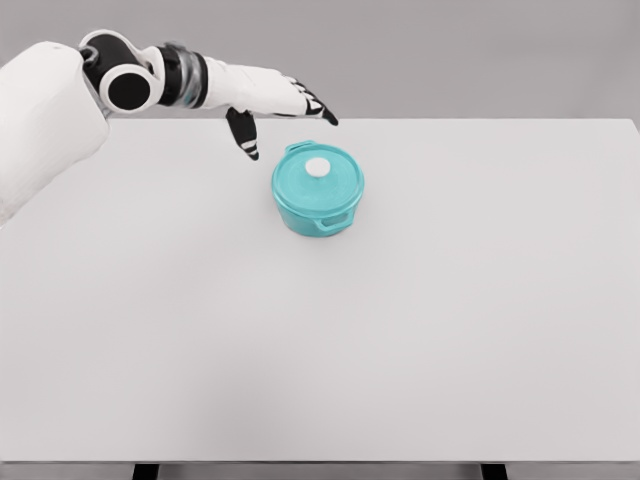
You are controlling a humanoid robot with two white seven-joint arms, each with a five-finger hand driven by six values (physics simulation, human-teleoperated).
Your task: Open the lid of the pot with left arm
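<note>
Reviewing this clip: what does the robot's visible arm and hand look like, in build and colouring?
The left arm has bulky, smooth white shells, a round black joint disc, then black and grey rings at the forearm. The left hand is white on the back with black finger segments and tips. No cables or markings show.

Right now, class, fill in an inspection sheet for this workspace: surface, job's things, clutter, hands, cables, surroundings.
Surface: white table, plain and flat.
Job's things: teal pot upright near the middle of the table's back edge; lid on it, white knob on top.
Clutter: nothing seen.
Hands: left hand open, fingers spread, up and left of the pot, not touching it; right hand not in view.
Cables: nothing seen.
Surroundings: grey backdrop; dark table legs at the bottom edge.
</note>
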